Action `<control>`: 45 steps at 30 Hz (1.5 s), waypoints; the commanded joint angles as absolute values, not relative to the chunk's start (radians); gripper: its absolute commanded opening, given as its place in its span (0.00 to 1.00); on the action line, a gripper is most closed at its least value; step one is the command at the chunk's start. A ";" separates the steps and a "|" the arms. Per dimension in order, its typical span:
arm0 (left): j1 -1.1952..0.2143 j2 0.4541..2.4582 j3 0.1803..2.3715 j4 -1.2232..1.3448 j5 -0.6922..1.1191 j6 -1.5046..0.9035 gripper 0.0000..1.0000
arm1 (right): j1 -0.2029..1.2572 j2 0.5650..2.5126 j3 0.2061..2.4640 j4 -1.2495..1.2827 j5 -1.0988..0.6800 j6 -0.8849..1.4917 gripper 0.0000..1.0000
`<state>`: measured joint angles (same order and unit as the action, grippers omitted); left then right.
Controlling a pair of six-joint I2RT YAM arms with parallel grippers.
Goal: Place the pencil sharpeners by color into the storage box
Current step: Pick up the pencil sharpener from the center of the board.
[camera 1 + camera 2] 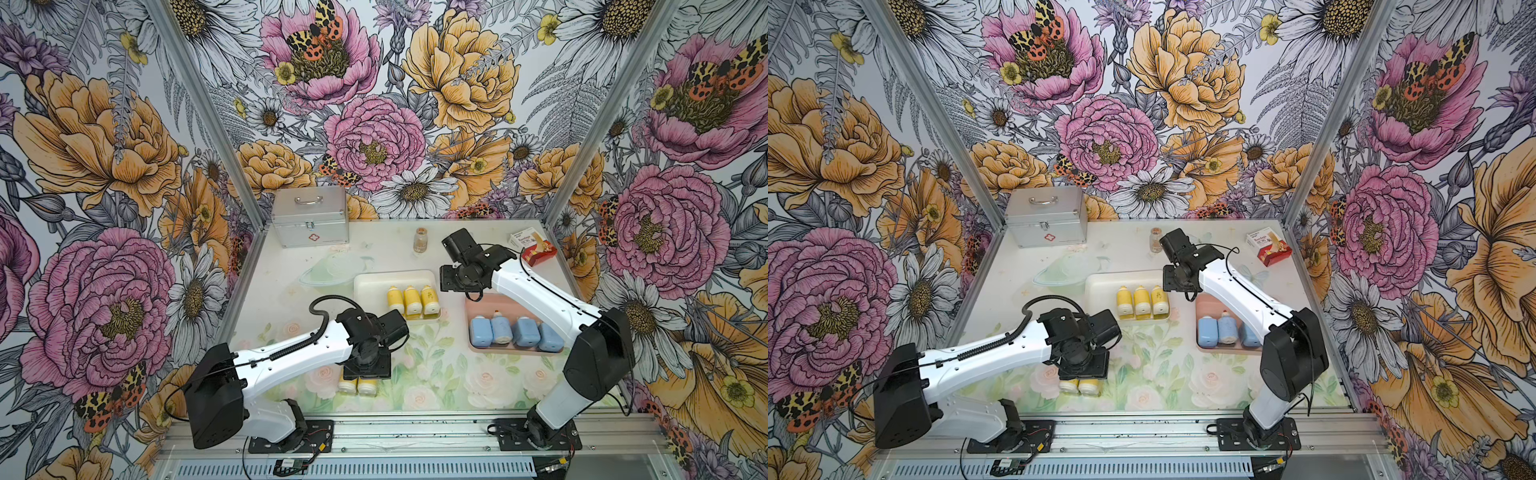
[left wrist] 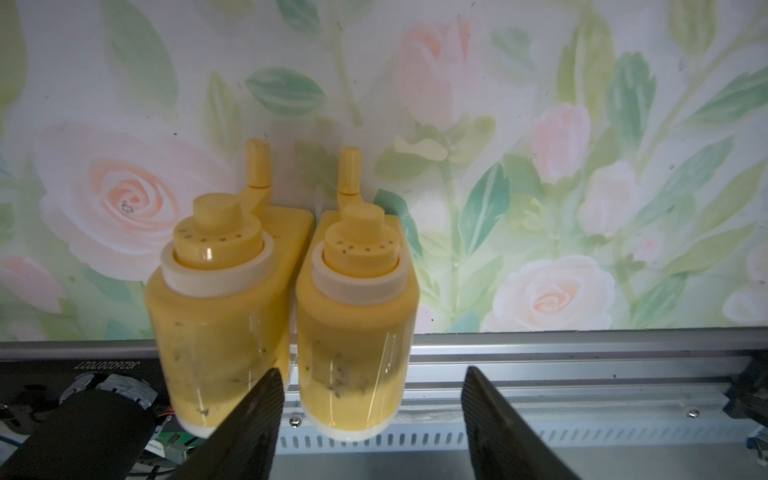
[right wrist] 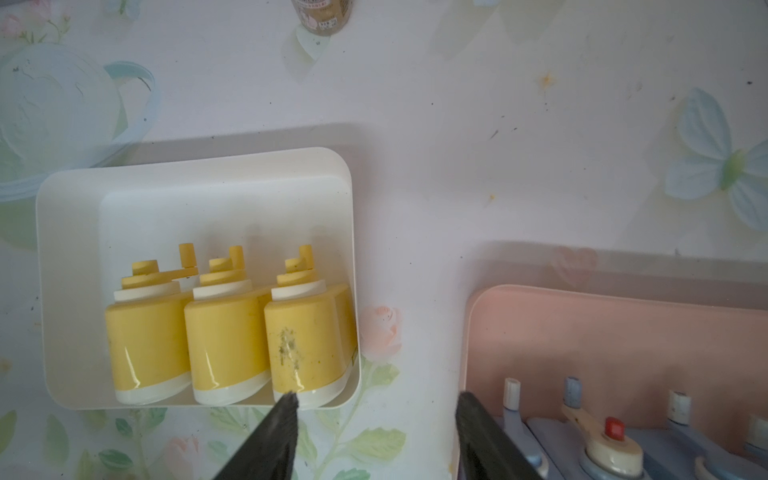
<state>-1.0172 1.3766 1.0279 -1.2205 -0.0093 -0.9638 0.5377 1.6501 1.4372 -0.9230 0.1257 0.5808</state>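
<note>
Two yellow pencil sharpeners (image 2: pixel 220 316) (image 2: pixel 357 324) lie side by side on the floral mat near the front edge, partly under my left wrist in both top views (image 1: pixel 357 385) (image 1: pixel 1079 386). My left gripper (image 2: pixel 370 374) is open. One finger sits between the two and the other stands clear beyond the second, so the jaws straddle that one with a gap. Three yellow sharpeners (image 1: pixel 411 299) (image 3: pixel 226 332) lie in the cream storage box (image 1: pixel 374 282). Several light-blue sharpeners (image 1: pixel 515 330) lie in the pink storage box (image 1: pixel 478 303). My right gripper (image 3: pixel 377 397) hangs open and empty between the two boxes.
A silver case (image 1: pixel 309 216) stands at the back left. A brown glass vial (image 1: pixel 420 240) stands at the back centre and a red and white carton (image 1: pixel 534 248) at the back right. A pale cup shape is printed on the mat left of the cream box. The metal rail (image 1: pixel 374 428) runs along the front.
</note>
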 commanded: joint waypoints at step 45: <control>-1.025 1.576 1.086 -1.229 -0.021 -0.943 0.56 | 0.497 1.653 1.395 -0.855 0.080 0.552 0.63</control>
